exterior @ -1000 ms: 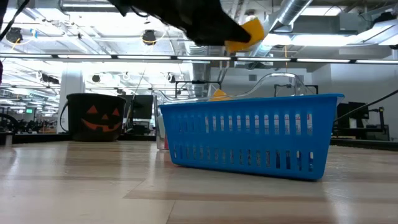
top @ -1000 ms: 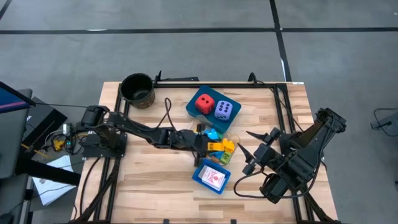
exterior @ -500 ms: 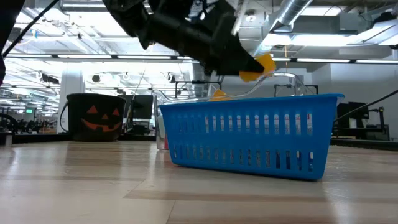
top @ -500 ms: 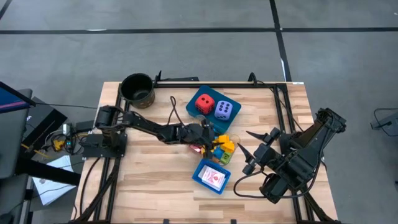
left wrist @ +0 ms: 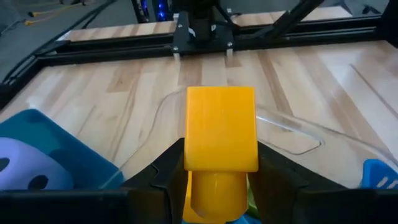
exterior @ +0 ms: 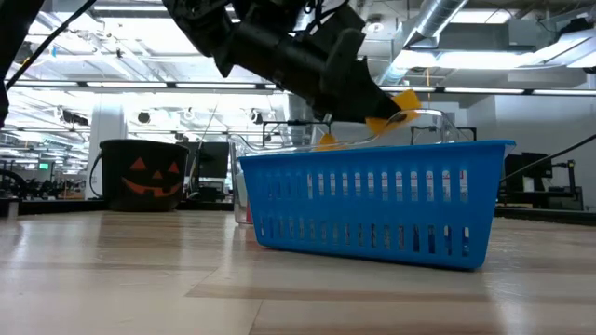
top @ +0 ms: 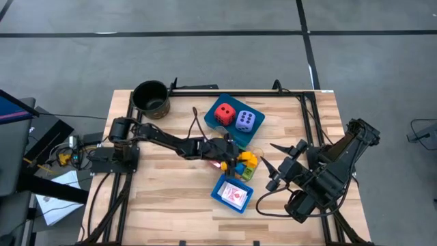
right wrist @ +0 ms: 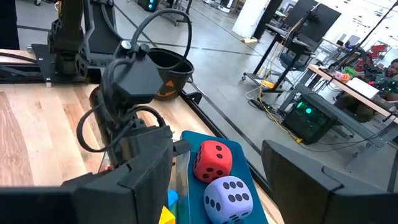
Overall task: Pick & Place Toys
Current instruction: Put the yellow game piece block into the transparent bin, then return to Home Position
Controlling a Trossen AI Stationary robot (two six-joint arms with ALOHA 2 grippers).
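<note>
Holding a yellow brick [left wrist: 221, 127] tight between its two dark fingers, the left gripper [top: 229, 154] hangs over the middle of the table, just above a pile of small bricks [top: 244, 164] in yellow, green and blue. In the low view the yellow brick [exterior: 391, 107] sits in the air above the rim of a blue tray [exterior: 372, 200]. The red dice [top: 222, 113] and the lavender dice [top: 246, 121] sit side by side in another blue tray [top: 210, 117] farther back. A white card with red print [top: 234, 195] lies in the blue tray [top: 220, 190] near the front. The right gripper [top: 274, 183] waits at the right side of the table with its fingers apart. A dark round pot [top: 151, 99] stands at the back left corner, and it has an orange pumpkin face on it. The table [top: 171, 198] is made of light wood planks with a black frame. Behind it is a big room with ceiling lights, pipes, desks and screens. No words can be read anywhere
</note>
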